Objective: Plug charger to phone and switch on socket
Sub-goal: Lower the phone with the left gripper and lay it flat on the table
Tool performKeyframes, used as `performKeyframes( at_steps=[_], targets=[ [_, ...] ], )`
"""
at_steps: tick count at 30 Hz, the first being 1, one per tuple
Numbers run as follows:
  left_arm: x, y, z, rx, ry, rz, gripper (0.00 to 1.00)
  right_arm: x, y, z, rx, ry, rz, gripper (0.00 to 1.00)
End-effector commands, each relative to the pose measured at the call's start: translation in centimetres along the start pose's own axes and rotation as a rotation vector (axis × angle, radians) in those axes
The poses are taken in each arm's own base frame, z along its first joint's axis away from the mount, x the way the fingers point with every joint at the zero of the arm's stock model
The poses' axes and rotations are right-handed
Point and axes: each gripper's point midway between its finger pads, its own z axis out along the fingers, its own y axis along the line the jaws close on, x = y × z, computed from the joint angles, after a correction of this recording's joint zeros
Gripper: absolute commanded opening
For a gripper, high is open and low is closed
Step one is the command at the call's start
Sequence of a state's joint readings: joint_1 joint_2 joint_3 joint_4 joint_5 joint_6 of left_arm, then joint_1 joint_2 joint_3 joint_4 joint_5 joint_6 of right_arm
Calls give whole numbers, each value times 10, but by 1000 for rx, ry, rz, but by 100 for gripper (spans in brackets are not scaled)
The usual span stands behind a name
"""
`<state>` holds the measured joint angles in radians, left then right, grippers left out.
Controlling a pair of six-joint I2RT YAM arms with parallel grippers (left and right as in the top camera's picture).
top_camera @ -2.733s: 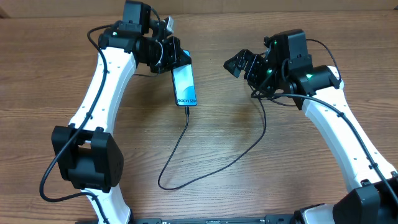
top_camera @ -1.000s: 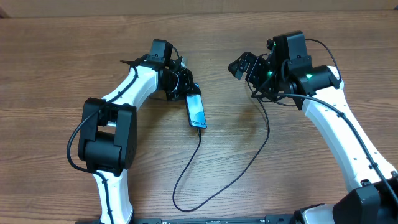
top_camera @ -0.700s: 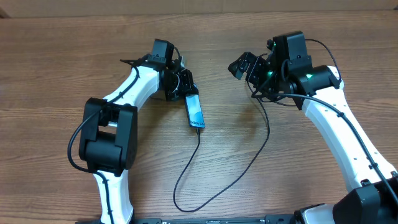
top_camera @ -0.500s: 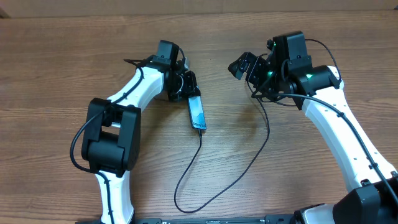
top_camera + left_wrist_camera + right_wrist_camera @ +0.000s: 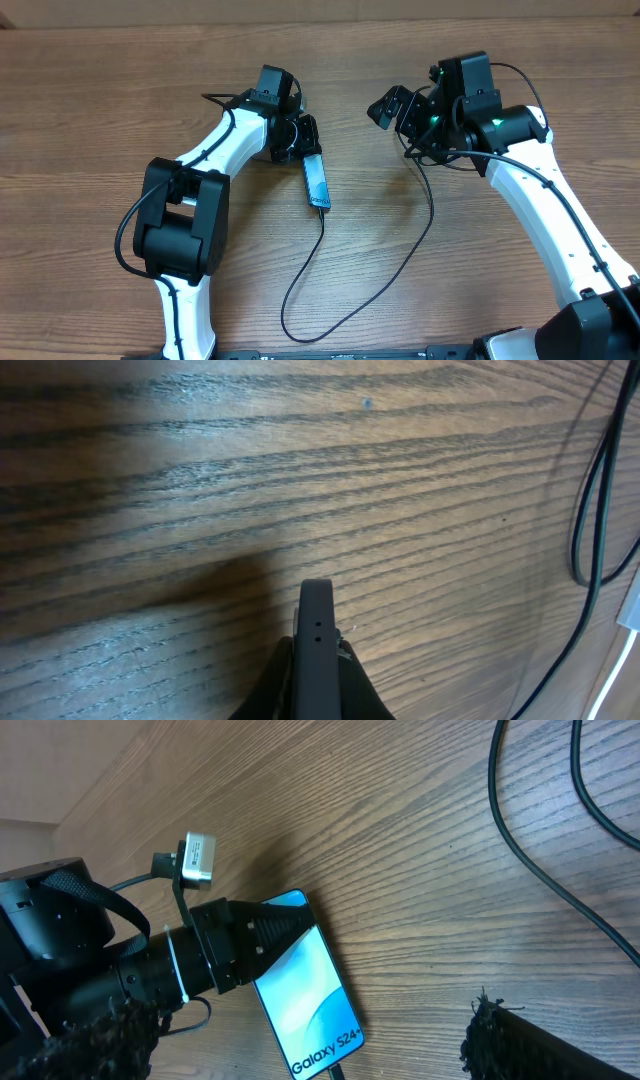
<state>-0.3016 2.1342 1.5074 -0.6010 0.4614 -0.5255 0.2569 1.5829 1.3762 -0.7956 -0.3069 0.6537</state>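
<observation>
My left gripper (image 5: 304, 148) is shut on the top end of the phone (image 5: 317, 182) and holds it tilted on its edge above the table. In the left wrist view only the phone's dark thin edge (image 5: 316, 622) shows between the fingers (image 5: 316, 660). The right wrist view shows its light-blue screen (image 5: 300, 982) with dark text at the lower end. The charger cable (image 5: 300, 285) is in the phone's lower end, loops across the table and runs up under the right arm; its plug is hidden. My right gripper (image 5: 385, 105) is open and empty, right of the phone. The socket is out of view.
The wooden table (image 5: 480, 270) carries a white box with a white cord, and the cable loop (image 5: 540, 810). The same cable shows at the right of the left wrist view (image 5: 592, 500). The table's back edge (image 5: 350, 18) runs along the top.
My left arm has carried the phone right and toward the front, and turned it from facing up onto its edge. The cable loop followed. The right arm has not moved.
</observation>
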Motion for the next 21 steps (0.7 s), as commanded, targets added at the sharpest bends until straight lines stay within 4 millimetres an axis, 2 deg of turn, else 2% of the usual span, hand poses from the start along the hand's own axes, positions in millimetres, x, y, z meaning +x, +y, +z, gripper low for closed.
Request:
performKeyframes(
  at_steps=[1,21],
  targets=[
    [2,-1,3,-2,3,-15,4,-6,7,-12,-17,-38,-19,100],
    [-2,9,4,-71,-29,-11,4,-5,6,-12,-15,-35,-18,100]
  ],
)
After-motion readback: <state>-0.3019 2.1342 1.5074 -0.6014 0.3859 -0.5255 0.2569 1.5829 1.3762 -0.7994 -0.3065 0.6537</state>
